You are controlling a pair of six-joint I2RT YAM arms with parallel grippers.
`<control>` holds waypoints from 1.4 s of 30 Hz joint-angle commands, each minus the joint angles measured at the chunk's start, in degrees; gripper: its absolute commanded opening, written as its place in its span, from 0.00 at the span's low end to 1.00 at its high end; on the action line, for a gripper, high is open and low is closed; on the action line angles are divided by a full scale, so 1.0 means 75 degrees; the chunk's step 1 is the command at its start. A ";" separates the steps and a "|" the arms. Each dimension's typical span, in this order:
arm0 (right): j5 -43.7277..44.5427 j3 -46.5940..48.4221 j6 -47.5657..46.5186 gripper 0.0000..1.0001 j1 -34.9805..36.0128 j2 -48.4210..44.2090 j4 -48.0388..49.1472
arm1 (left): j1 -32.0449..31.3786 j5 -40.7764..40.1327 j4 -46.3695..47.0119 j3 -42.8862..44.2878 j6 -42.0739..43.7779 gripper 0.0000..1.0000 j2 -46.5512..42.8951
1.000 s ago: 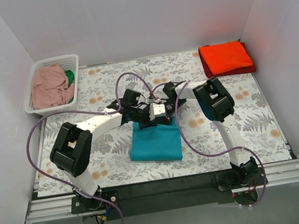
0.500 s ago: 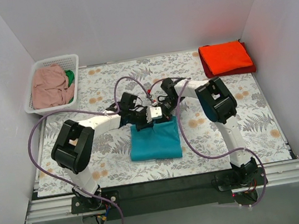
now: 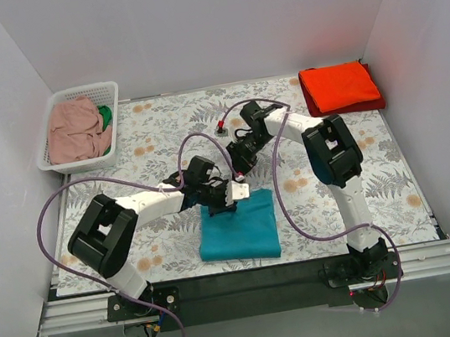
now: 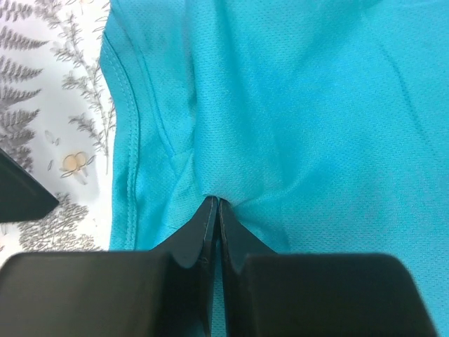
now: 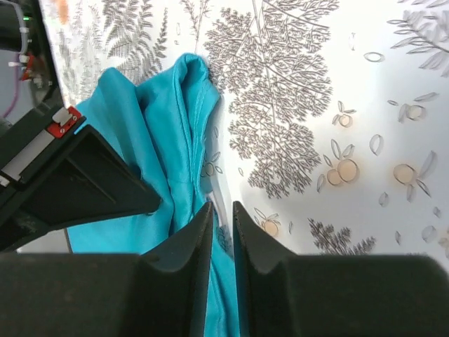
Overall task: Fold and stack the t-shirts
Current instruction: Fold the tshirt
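Note:
The teal-blue t-shirt [image 3: 238,230] lies folded in the middle of the table. My left gripper [image 3: 227,204] is at its far edge, shut on a pinch of the teal cloth [image 4: 316,105], its tips [image 4: 216,201] pressed together on a fold. My right gripper [image 3: 240,166] hovers just behind the shirt. Its jaws [image 5: 222,205] stand a narrow gap apart with nothing between them, and the teal shirt [image 5: 161,140] lies below and to the left. The orange-red t-shirt [image 3: 340,88] lies folded at the back right. The dusty pink shirt [image 3: 75,131] and a bit of green cloth [image 3: 104,115] are in the basket.
The white lattice basket [image 3: 78,91] stands at the back left corner. White walls close in the table on three sides. Purple cables loop from both arms over the floral table cloth [image 3: 394,168].
The left gripper has pulled the teal shirt's far edge toward the near side. The right gripper has moved back toward the far side.

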 commanded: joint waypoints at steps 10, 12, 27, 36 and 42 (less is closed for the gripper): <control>-0.2412 -0.0496 -0.1218 0.16 -0.0022 0.0453 -0.0931 | -0.0102 0.0294 -0.0170 -0.0262 0.0009 0.00 -0.0769; -0.2401 -0.0460 -0.1428 0.16 -0.0022 0.0336 -0.1037 | -0.0102 0.0399 -0.0217 -0.0321 0.0079 0.00 -0.0804; -0.2295 -0.0694 -0.2237 0.16 0.0176 -0.0053 -0.1786 | -0.0208 0.0341 -0.0171 -0.0509 0.0221 0.00 -0.0886; -0.2412 -0.0754 -0.2379 0.14 0.0341 0.0954 -0.1951 | -0.0219 0.0248 -0.0124 -0.0649 0.0256 0.00 -0.1425; -0.2471 -0.0647 -0.2367 0.14 0.0329 0.1365 -0.1963 | -0.0231 -0.0185 0.0286 -0.0778 0.0232 0.00 -0.1835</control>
